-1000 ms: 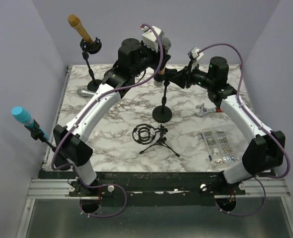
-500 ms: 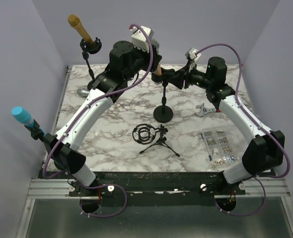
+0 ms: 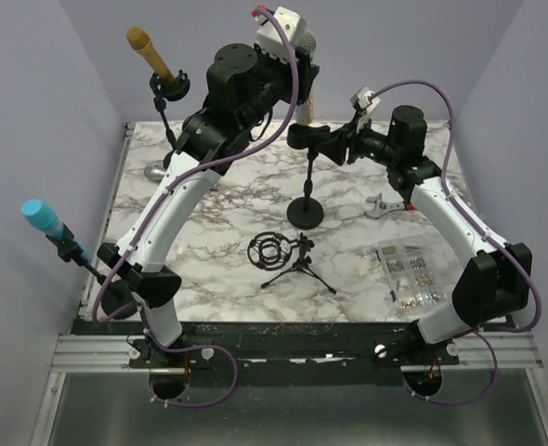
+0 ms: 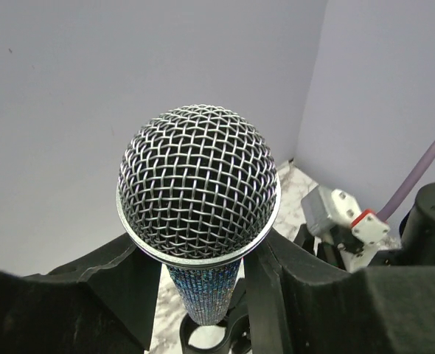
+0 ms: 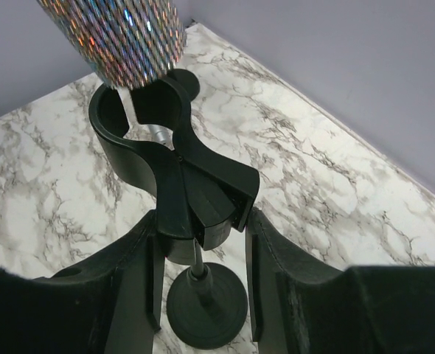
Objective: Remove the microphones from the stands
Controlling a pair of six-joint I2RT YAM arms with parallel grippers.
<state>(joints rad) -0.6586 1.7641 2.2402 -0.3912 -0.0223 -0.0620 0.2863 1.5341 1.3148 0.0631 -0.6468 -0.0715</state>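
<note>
The microphone, with a silver mesh head (image 4: 199, 193) and a glittery body (image 4: 203, 291), is held upright in my left gripper (image 4: 203, 254), which is shut on the body just under the head. In the top view the left gripper (image 3: 302, 70) holds the microphone (image 3: 305, 42) high above the stand. The microphone's lower end (image 5: 122, 37) hangs just above the stand's black clip (image 5: 181, 177) and is out of it. My right gripper (image 5: 203, 221) is shut on the clip's base, above the round foot (image 5: 206, 306). In the top view the right gripper (image 3: 334, 144) is beside the clip (image 3: 306, 137).
A gold microphone (image 3: 149, 51) on a stand is at the back left, and a blue one (image 3: 44, 220) at the left edge. A silver microphone (image 3: 158, 172) lies on the marble table. A shock mount on a tripod (image 3: 283, 255), a wrench (image 3: 385, 204) and a bag of screws (image 3: 409, 274) are nearer.
My left arm has risen and carried the microphone up out of the clip. My right gripper stays on the clip.
</note>
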